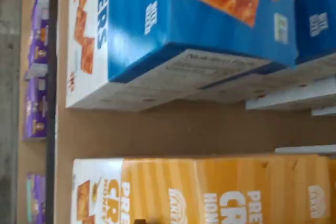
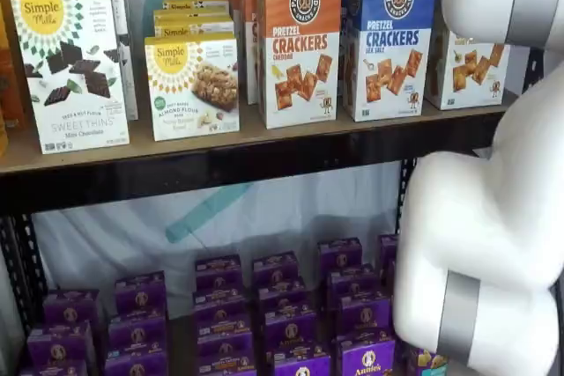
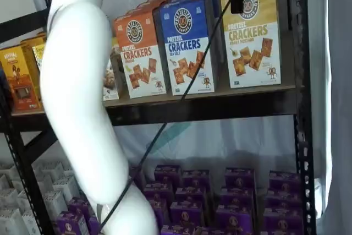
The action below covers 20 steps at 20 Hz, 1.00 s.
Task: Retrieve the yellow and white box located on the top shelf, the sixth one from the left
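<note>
Item: upright cardboard pretzel-crackers box with yellow top band and white lower face (image 3: 251, 34), standing face-out at the front edge of the tan wooden top shelf with dark front beam (image 3: 220, 105), near its right end, just beside a blue-topped crackers box (image 3: 187, 42), label legible for picking. Black-fingered gripper (image 3: 237, 1) hangs above its face; the jaws stand spread wide, pinching nothing.

Even, bright light fills both shelf views, which are fairly sharp. Shade gathers under the top shelf (image 2: 220, 160) over the purple boxes (image 2: 291, 323). The wrist view is fairly sharp too, the blue-topped crackers box (image 1: 199, 19) clear, larger print readable.
</note>
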### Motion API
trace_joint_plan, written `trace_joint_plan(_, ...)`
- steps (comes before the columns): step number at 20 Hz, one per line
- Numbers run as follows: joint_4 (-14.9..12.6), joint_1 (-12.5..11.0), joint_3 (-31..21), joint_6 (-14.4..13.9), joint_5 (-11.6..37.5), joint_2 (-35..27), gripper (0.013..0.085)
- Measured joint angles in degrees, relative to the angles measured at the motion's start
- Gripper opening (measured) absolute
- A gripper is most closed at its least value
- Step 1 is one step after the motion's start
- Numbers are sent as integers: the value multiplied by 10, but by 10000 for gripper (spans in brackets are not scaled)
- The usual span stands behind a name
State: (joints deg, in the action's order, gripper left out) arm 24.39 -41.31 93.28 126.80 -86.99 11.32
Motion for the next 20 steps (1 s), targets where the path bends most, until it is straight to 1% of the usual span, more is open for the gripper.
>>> trace_joint_plan(3,-22,4,18,-2,-16,-15,850)
trace_joint_plan(8,-48,7,51,-6,-49,-35,850)
trace_joint_plan(11,-76,16,69,-11,-70,-45,850)
trace_joint_plan(13,-93,24,74,-14,-78,-48,850)
trace_joint_plan(17,-109,34,71,-20,-77,-46,850)
trace_joint_plan(20,-128,43,78,-24,-83,-50,850)
